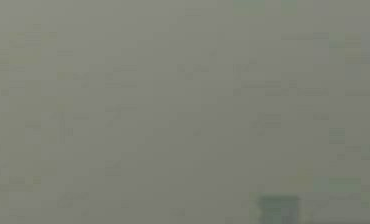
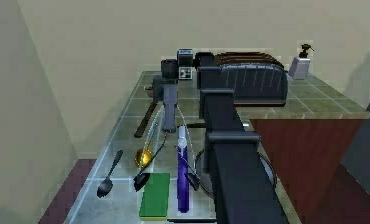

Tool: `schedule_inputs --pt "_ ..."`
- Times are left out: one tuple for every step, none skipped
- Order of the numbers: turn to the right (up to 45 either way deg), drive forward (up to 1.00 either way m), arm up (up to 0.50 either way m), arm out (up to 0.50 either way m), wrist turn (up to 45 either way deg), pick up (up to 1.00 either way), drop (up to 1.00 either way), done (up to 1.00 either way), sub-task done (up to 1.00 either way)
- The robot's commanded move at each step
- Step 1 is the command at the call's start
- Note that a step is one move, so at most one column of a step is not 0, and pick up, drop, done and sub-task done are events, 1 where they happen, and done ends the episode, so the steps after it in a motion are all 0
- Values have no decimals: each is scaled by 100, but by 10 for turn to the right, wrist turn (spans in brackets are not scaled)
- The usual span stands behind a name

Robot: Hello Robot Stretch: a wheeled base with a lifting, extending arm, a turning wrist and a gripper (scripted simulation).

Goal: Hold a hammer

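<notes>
In the arm side view the dark arm (image 2: pixel 228 150) rises from the bottom edge over a tiled counter (image 2: pixel 313 100). At its far end stand two small white squares, and left of them is the gripper (image 2: pixel 170 100) with its grey body. Right beside it, on the counter, lies a long thing with a brown handle and a dark head, shaped like a hammer (image 2: pixel 151 115). It lies slantwise, with the head at the far end. I cannot tell whether the gripper touches it or holds anything.
The forward view faces a plain grey-green wall (image 1: pixel 183 100) close by. On the counter are a dark toaster (image 2: pixel 243 80), a spray bottle (image 2: pixel 303 62), a blue bottle (image 2: pixel 183 170), a green sponge (image 2: pixel 155 195) and a ladle (image 2: pixel 108 180). A beige wall (image 2: pixel 33 120) runs along the left.
</notes>
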Motion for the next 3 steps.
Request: schedule_inputs --pt "0 0 0 0 450 0 0 0 0" --pt "0 0 0 0 450 0 0 0 0" --pt "0 0 0 0 450 0 0 0 0"
